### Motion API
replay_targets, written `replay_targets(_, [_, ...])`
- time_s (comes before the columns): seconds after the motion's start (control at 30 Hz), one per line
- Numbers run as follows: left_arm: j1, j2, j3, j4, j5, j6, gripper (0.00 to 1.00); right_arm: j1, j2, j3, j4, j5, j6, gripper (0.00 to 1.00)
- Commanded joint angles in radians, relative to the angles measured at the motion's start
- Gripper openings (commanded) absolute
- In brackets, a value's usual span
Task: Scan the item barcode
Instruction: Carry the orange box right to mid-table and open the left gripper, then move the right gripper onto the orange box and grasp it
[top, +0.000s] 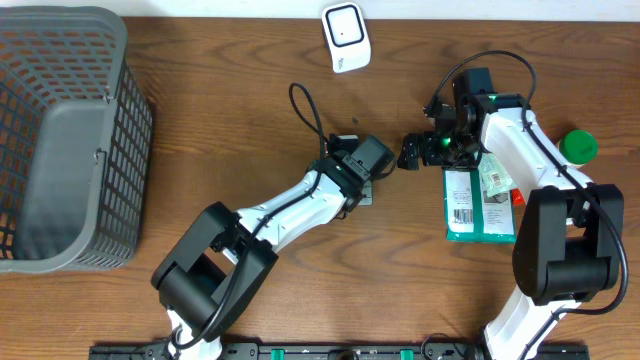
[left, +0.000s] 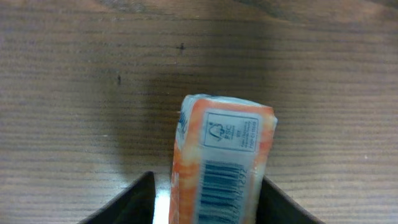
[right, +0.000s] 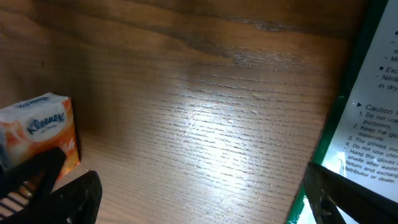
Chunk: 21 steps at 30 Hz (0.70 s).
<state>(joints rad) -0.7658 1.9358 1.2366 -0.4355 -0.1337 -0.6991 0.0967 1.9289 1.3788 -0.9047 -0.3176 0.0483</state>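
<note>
1. The left pincer (left: 206, 180) was partway open, one jaw on either side of the orange Kleenex tissue pack (left: 221, 155). As far as I could see it wasn't clamped on it.
2. One finger (left: 134, 202) had a bright sliver of gap between it and the pack. The other finger (left: 283, 205) was right at the pack's edge, touching or only just off, couldn't tell which.
3. The pack stuck out past the fingertips. Its barcode (left: 217, 186) faced up at the wrist camera, with a little FSC mark (left: 231, 130) further out toward the pack's far end.
4. Couldn't tell from that view whether the pack was resting flat on the table (left: 74, 124) or not.
5. The right pincer (right: 202, 177) was spread wide open, gripping nothing, with only bare wood between its fingers.
6. In the right wrist view, the same pack sat off to the outside of one finger, near it. The green glove box (right: 367, 93) was just beside the other finger.
7. From overhead the two pincers were nose to nose, close together but apart.
8. The white scanner (top: 345, 38) was well apart from both pincers, out beyond their tips at the far edge of the table.
9. The grey basket (top: 60, 140) was well off behind the left pincer, way over on its arm's side.
</note>
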Motion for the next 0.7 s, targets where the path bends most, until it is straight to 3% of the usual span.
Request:
replay_targets(0.0, [0.003,0.003,0.011,0.013,-0.017,0.030,0.60,0.003,-0.008,-0.003,0.000,-0.002,-0.012,0.99])
replay_targets(0.1, [0.006,-0.020,0.016,0.011,-0.017,0.036,0.70,0.003,-0.008,-0.003,0.001,-0.002,-0.012,0.99])
replay_targets(0.37, [0.089,-0.227,0.027,-0.007,-0.016,0.045,0.72,0.005,-0.008,-0.003,0.030,-0.192,-0.010,0.99])
replay_targets(0.47, [0.173,-0.336,0.027,-0.077,-0.016,0.084,0.72,0.025,-0.008,-0.003,0.034,-0.214,0.073,0.89])
replay_targets(0.67, [0.359,-0.416,0.027,-0.237,-0.017,0.130,0.73,0.121,-0.008,-0.003,0.057,-0.211,0.170,0.81])
